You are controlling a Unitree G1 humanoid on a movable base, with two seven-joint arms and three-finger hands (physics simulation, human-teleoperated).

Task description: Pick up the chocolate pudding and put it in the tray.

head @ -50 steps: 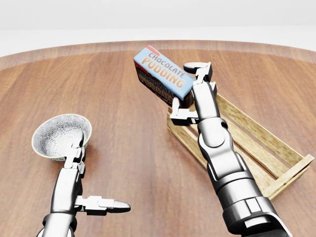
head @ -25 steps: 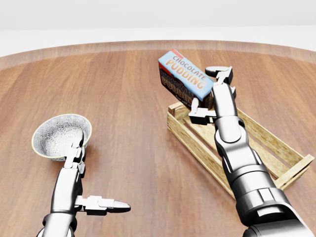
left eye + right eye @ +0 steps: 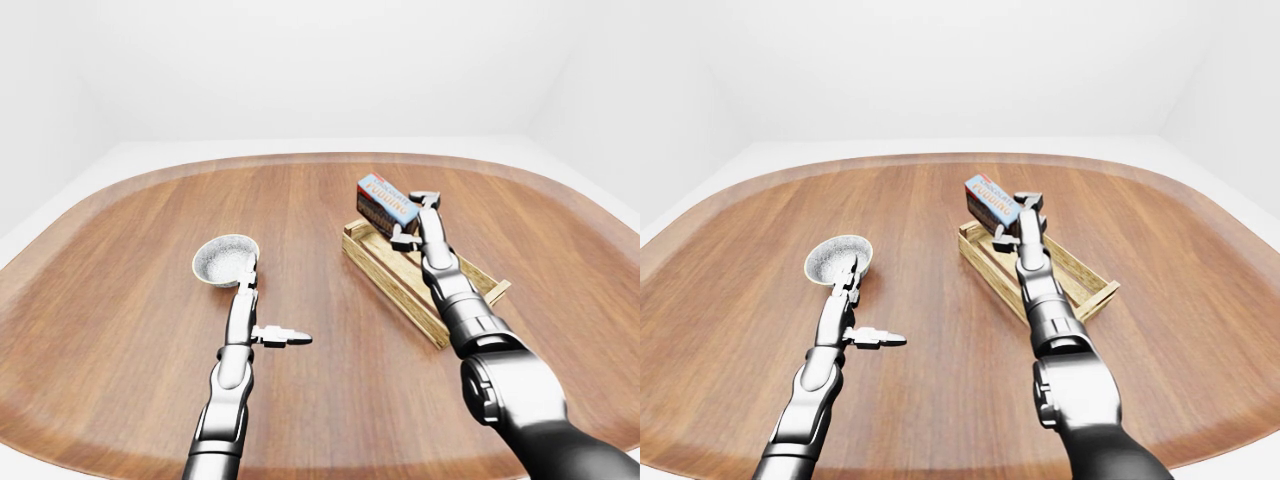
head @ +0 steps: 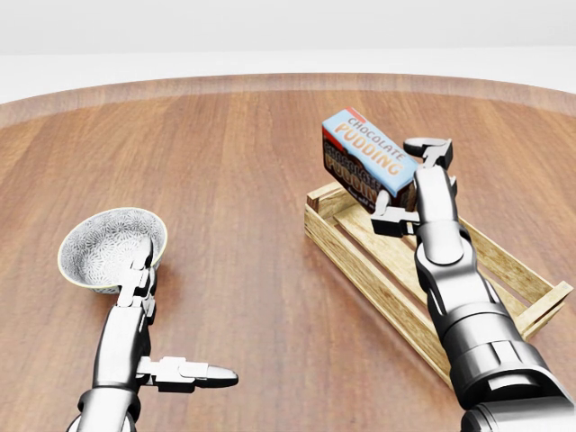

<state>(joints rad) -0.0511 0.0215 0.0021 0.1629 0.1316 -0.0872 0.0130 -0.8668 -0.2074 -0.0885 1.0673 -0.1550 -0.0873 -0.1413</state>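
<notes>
The chocolate pudding [image 4: 367,153] is a blue box with orange lettering and a dark side, tilted in the air. My right hand [image 4: 407,183] is shut on its right end, one finger over the top and the thumb below. The box hangs over the upper-left end of the wooden slatted tray [image 4: 364,263], which lies slantwise on the right of the head view. The box's lower corner is hidden behind my hand, so I cannot see whether it touches the tray. My left hand [image 4: 171,319] is open at the lower left, holding nothing.
A white patterned bowl [image 4: 106,241] sits on the round wooden table [image 4: 243,180] just above my left hand's fingers. The table's far edge curves across the top of the head view. White floor and walls lie beyond.
My right hand has carried the pudding box to the right, from beside the tray's left corner to above its upper-left end. The left arm and the bowl have not moved.
</notes>
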